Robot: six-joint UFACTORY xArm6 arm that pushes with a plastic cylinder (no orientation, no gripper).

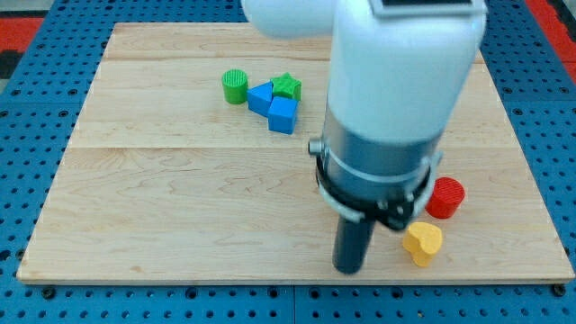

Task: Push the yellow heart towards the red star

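Note:
The yellow heart (422, 242) lies near the board's bottom edge at the view's right. A red block (445, 198) with a round outline sits just above and to the right of it, close but apart, with its left side hidden behind the arm. My tip (349, 269) rests on the board to the left of the yellow heart, slightly lower than its middle, with a clear gap between them. The arm's white and grey body fills the view's upper middle and hides the board behind it.
A cluster sits at the view's upper left: a green cylinder (235, 86), a green star (287, 86), and two blue blocks (261, 97) (283, 115) touching each other. The wooden board's bottom edge (270, 279) runs just below my tip.

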